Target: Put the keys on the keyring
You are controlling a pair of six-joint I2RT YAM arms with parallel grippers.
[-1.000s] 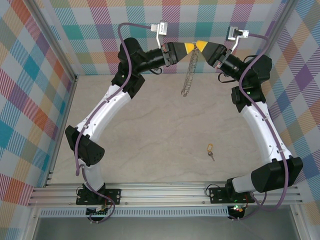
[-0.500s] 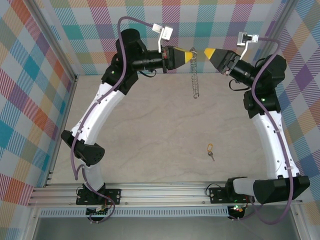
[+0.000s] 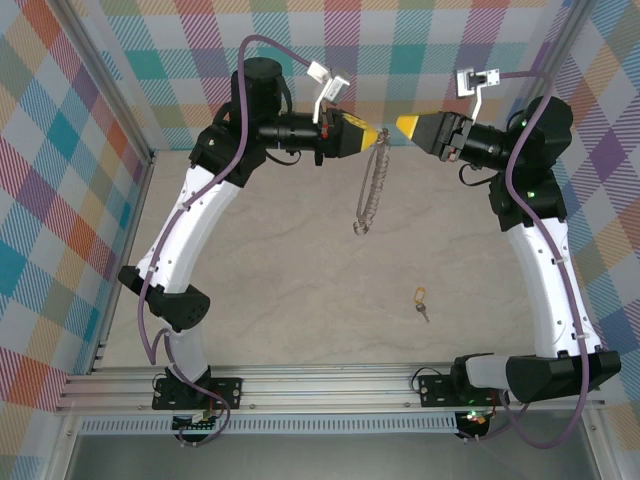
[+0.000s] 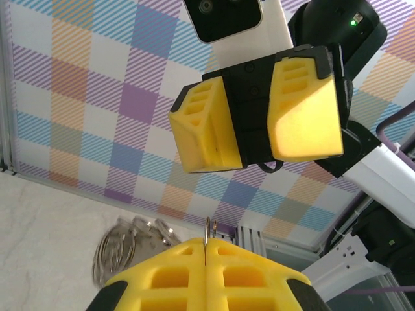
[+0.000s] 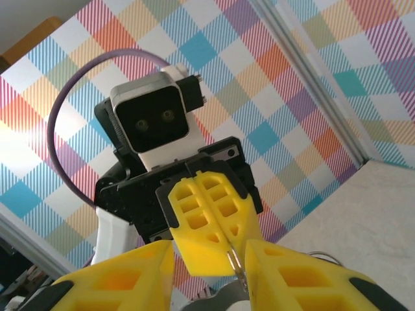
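**Twin arms in white, black and yellow**

The left arm (image 3: 195, 225) and right arm (image 3: 545, 270) wear the same livery: glossy white links between bulky black joint housings. A purple cable (image 3: 250, 42) trails along each. The left gripper (image 3: 372, 138) and right gripper (image 3: 405, 124) have black bodies and bright yellow fingers (image 4: 305, 110) moulded with square hollow cells. A white-cased wrist camera (image 5: 152, 113) with a black face sits above each. A green light (image 4: 353, 21) glows on the right arm.

Grey keyring (image 3: 370, 195) dangles (limp, chain-like), well apart from the gold-headed key (image 3: 420, 299) lying flat.
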